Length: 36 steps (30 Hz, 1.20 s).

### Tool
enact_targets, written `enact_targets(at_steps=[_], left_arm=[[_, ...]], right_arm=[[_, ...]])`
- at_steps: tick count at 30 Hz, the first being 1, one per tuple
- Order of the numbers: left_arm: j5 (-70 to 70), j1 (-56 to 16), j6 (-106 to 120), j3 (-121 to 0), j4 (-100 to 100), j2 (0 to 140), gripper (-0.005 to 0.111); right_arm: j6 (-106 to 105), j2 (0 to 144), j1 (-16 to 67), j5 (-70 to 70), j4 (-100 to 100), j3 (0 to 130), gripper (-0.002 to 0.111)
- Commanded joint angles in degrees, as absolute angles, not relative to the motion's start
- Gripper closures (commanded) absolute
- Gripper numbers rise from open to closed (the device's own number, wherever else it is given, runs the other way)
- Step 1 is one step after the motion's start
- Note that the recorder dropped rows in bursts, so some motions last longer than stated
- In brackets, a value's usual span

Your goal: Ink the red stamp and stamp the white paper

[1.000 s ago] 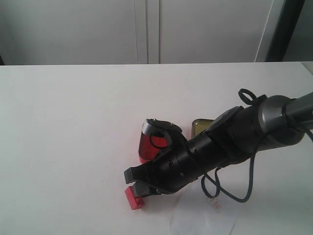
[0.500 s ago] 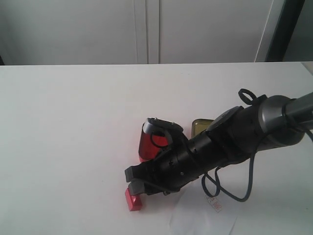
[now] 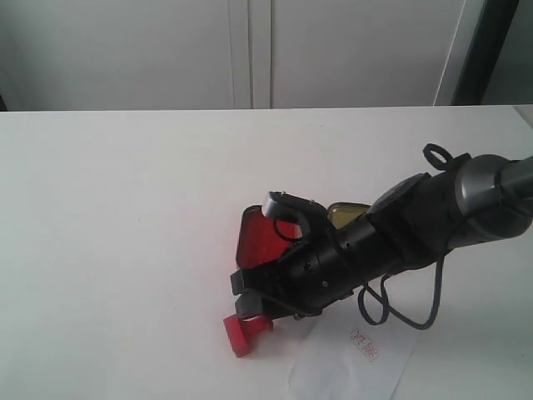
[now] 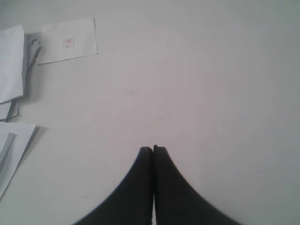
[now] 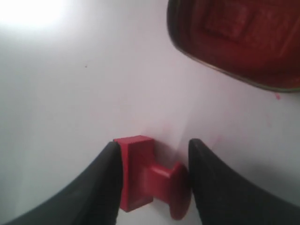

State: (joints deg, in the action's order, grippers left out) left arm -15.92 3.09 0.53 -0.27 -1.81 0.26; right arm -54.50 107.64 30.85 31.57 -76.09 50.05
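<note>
The red stamp lies on its side on the white table, knob pointing towards the white paper, which carries a small red imprint. My right gripper reaches in from the right and is part open around the stamp. In the right wrist view one finger is beside the block base of the stamp, and the other meets its knob, at the right gripper. My left gripper is shut on nothing over bare table and does not show in the exterior view.
A shallow red tin lies open just behind the right gripper and shows in the right wrist view as the red tin. A gold tin sits beside it, partly hidden by the arm. Loose paper slips lie near the left gripper.
The right gripper has shifted a little to the right. The stamp, seen before as a block under the fingers, now lies turned with its handle showing.
</note>
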Motion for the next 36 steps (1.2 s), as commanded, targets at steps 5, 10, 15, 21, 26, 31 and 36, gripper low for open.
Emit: enact_targets(at_steps=[5,10,15,21,26,31,36], left_arm=[[-15.9,2.7,0.0,0.0,-2.1,0.0,0.107],[-15.9,2.9,0.0,0.0,-2.1,0.0,0.107],[-15.9,7.9,0.0,0.0,-2.1,0.0,0.107],[-15.9,8.6,0.0,0.0,-2.1,0.0,0.107],[-15.9,8.6,0.0,0.0,-2.1,0.0,0.107],[-15.9,8.2,0.0,0.0,-2.1,0.0,0.107],[-15.9,7.1,0.0,0.0,-2.1,0.0,0.107]], right_arm=[[-53.8,106.9,26.7,32.2,-73.4,50.2,0.065],[-53.8,103.5,25.7,33.2,-71.6,50.2,0.072],[-53.7,99.6,25.7,33.3,-67.1,50.2,0.102],[-46.2,96.4,25.7,33.1,-58.8,50.2,0.108],[-32.2,94.0,25.7,33.0,-40.7,50.2,0.108],[-19.5,90.8,24.9,35.5,-24.7,50.2,0.108],[-18.9,88.3,19.7,39.9,-23.0,49.9,0.108]])
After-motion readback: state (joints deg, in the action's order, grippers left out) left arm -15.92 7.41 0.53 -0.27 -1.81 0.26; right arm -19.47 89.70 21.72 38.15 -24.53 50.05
